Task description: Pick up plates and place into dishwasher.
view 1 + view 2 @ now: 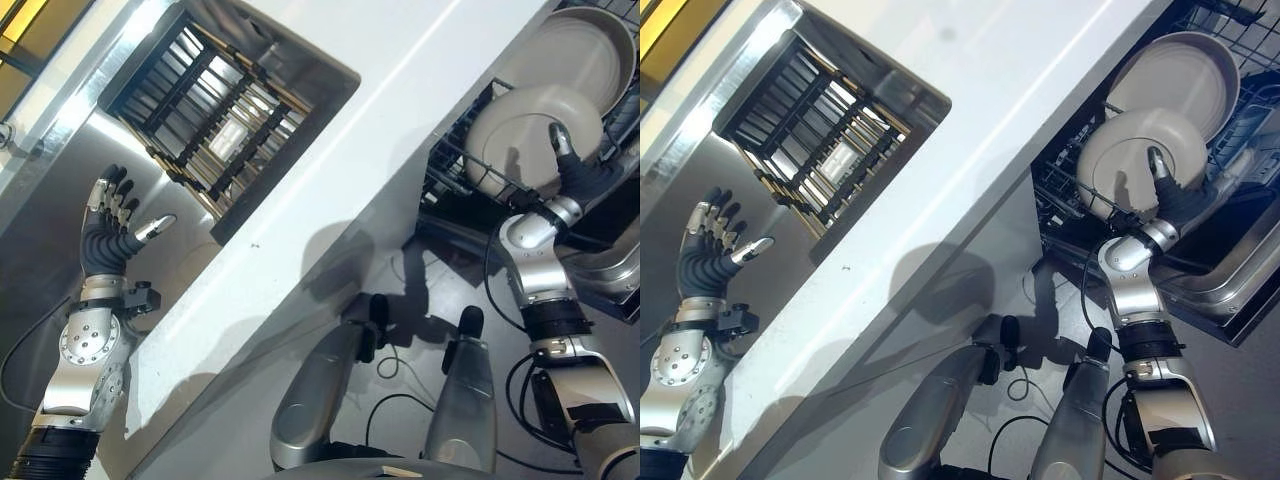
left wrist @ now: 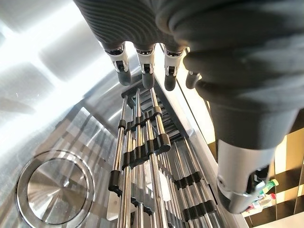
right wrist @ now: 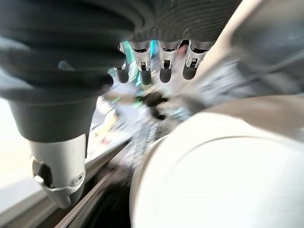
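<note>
Two pale plates stand on edge in the dark wire dishwasher rack (image 1: pixel 448 168) at the right. The nearer plate (image 1: pixel 520 135) leans in front of the farther one (image 1: pixel 592 48). My right hand (image 1: pixel 586 180) moves open just over the nearer plate, the thumb showing above its face; the fingers (image 3: pixel 161 64) are straight and the thumb stands apart. My left hand (image 1: pixel 105 238) hovers open over the steel sink (image 1: pixel 60 130) at the left, holding nothing.
A metal drying rack (image 1: pixel 215 100) with dark clips lies in the sink, beside the round drain (image 2: pixel 54 192). A white counter (image 1: pixel 400 90) runs diagonally between the sink and the dishwasher. The dishwasher's steel door edge (image 1: pixel 620 285) lies under my right forearm.
</note>
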{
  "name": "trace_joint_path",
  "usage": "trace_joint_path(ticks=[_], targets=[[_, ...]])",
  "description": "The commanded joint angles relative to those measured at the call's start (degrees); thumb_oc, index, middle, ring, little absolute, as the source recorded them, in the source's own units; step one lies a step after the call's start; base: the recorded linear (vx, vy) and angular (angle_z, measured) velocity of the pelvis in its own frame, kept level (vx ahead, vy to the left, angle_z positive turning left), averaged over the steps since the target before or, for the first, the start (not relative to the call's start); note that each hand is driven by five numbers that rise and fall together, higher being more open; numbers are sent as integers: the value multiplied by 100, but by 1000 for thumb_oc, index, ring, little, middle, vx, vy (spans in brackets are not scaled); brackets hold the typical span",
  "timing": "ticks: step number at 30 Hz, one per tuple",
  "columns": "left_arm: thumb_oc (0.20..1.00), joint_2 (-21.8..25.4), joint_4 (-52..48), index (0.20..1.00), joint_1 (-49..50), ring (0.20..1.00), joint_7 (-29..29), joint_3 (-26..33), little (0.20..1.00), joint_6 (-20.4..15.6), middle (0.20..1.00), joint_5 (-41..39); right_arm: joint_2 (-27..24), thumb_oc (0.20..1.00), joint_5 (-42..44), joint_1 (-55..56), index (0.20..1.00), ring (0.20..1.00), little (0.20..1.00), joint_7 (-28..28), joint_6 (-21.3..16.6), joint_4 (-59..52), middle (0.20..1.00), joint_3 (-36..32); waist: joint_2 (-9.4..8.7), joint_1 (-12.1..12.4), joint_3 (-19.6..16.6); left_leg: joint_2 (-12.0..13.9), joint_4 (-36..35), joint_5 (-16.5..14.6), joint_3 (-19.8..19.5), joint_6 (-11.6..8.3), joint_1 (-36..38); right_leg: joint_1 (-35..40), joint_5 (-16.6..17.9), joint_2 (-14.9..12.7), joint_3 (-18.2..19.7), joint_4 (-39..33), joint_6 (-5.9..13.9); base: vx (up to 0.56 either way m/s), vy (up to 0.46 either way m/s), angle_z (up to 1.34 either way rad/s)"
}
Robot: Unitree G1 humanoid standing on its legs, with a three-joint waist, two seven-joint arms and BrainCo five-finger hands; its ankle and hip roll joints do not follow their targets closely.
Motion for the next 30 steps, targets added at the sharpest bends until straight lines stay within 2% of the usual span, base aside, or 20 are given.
trace_joint_path(ticks=[1, 3, 7, 12, 14, 20, 27, 30], targets=[[1000, -721, -400, 1000, -202, 1000, -84, -28, 1000, -196, 1000, -251, -698, 1000, -497, 43, 1000, 1000, 1000, 374, -207, -1175, 1000, -192, 5, -383, 194, 113, 807, -881, -479, -229, 121, 375, 905, -49, -147, -1080, -194, 0, 0, 0], [1000, -698, -404, 1000, -162, 1000, -89, 61, 1000, -176, 1000, -257, -713, 1000, -713, 272, 1000, 1000, 1000, 200, -228, -1409, 1000, -303, -78, -429, 194, 131, 788, -895, -459, -216, 157, 412, 946, -42, -119, -1125, -186, -16, -2, -1], [1000, -660, -382, 1000, -127, 1000, -98, 165, 1000, -119, 1000, -259, -581, 1000, -838, 613, 1000, 1000, 1000, -359, -10, -1727, 1000, -586, -212, -510, 194, 186, 785, -956, -407, -200, 239, 510, 1003, -17, -80, -1205, -183, -25, -5, -5], [1000, -662, -429, 1000, -94, 1000, -161, 187, 1000, -57, 1000, -251, -310, 1000, -514, 967, 1000, 1000, 1000, -292, 289, -1820, 1000, -765, -262, -567, 193, 185, 756, -1000, -340, -170, 413, 677, 1045, -23, -19, -1353, -191, 4, 19, -11], [1000, -706, -420, 1000, -79, 1000, -180, 166, 1000, -69, 1000, -192, -235, 1000, -384, 1030, 1000, 1000, 1000, -197, 415, -1752, 1000, -723, -265, -576, 193, 181, 772, -1020, -317, -154, 433, 693, 1055, -32, 1, -1381, -187, 14, 29, -9], [1000, -799, -377, 1000, -83, 1000, -122, 26, 1000, -140, 1000, -126, -77, 1000, 169, 1099, 1000, 1000, 1000, 639, 387, -1426, 1000, -513, -185, -599, 194, 112, 842, -1054, -295, -133, 324, 583, 1068, -57, 65, -1430, -177, 26, 57, -12], [1000, -680, -359, 1000, -228, 1000, -53, -151, 1000, -163, 1000, -193, -86, 1000, 535, 617, 1000, 1000, 1000, 1305, 279, -895, 1000, -150, -146, -400, 194, -12, 990, -1042, -393, -143, -149, 215, 1097, -133, 4, -1351, -182, 8, 9, -2], [1000, -652, -351, 1000, -275, 1000, -51, -221, 1000, -199, 1000, -154, -64, 1000, 406, 385, 1000, 1000, 1000, 1561, 199, -753, 1000, 57, -161, -273, 194, -42, 1049, -1020, -460, -142, -375, 27, 1104, -160, -65, -1261, -173, 4, -44, 10]])
